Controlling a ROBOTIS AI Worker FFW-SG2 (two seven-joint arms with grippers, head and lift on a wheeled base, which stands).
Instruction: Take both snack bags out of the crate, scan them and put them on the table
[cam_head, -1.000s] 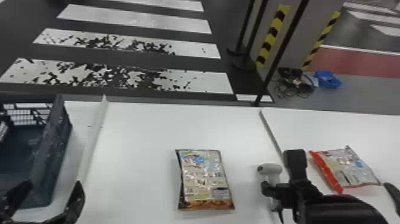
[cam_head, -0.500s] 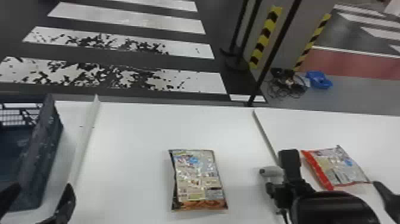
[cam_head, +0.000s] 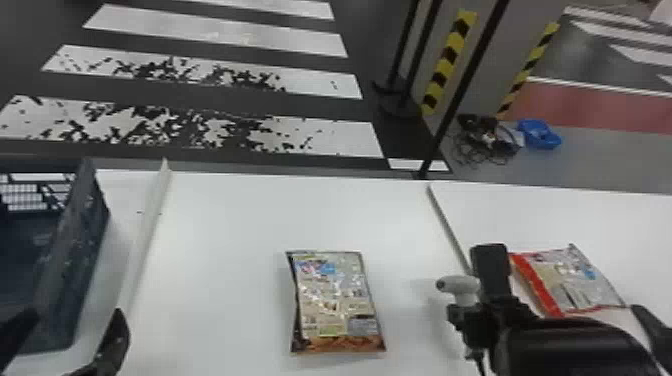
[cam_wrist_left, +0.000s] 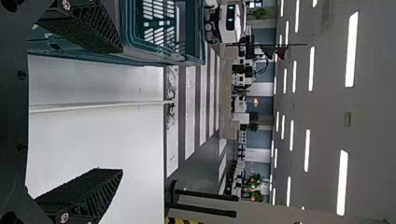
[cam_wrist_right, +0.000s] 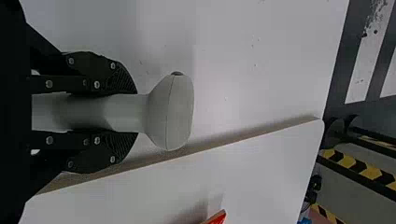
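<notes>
Right wrist view: right gripper (cam_wrist_right: 134, 113), jaws clenched round handheld scanner (cam_wrist_right: 170, 112). Head view: printed snack bag (cam_head: 337, 300) flat on desk (cam_head: 225, 250), left of scanner, long axis near-far; right gripper nearer. Red-edged snack bag (cam_head: 570, 282) right of scanner. Left gripper (cam_wrist_left: 121, 111) jaws spread, empty, near crate (cam_head: 72, 260). Scan likely needs leftward swing.

The table (cam_head: 225, 225) holds 1 crate (cam_head: 75, 265), 2 snack bags (cam_head: 335, 300).

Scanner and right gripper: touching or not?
Touching. The right wrist view shows it: the right gripper has its two fingers against opposite sides of the handle of the scanner.
</notes>
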